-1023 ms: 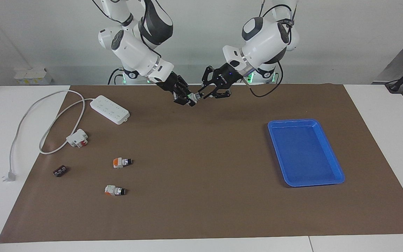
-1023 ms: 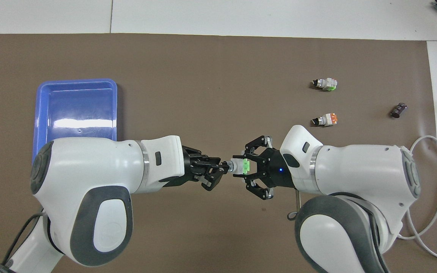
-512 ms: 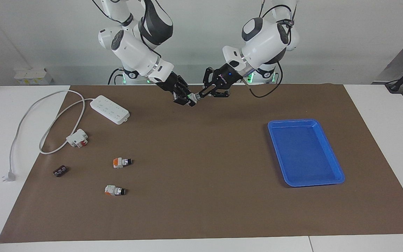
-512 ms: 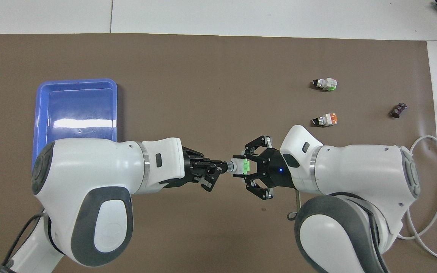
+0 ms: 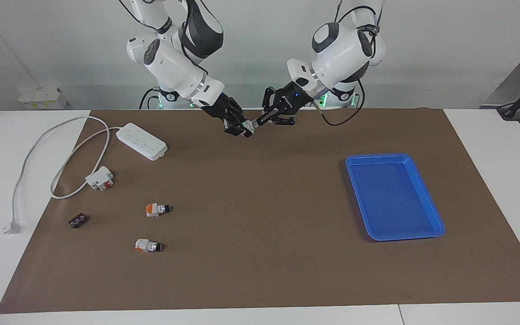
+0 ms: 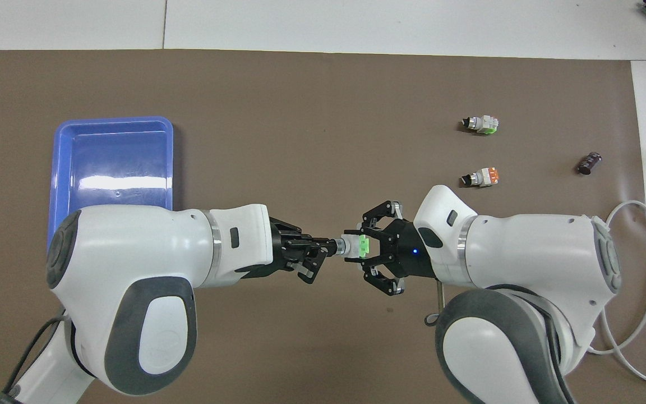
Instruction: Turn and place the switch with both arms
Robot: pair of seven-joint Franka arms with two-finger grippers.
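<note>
Item: switch [image 6: 354, 247], white body with green end block, being held in mid-air over the brown mat [image 6: 323, 112], both end effectors meeting on it. Left end effector [image 6: 331, 247] is closing its fingers on the knob end at the switch's 9 o'clock in the overhead view; right end effector [image 6: 363, 247] is gripping the green block at 3 o'clock. Blue tray [image 6: 65, 168] is lying on the tabletop toward the left arm's end; two switches [image 6: 483, 177] are lying toward the right arm's end.
</note>
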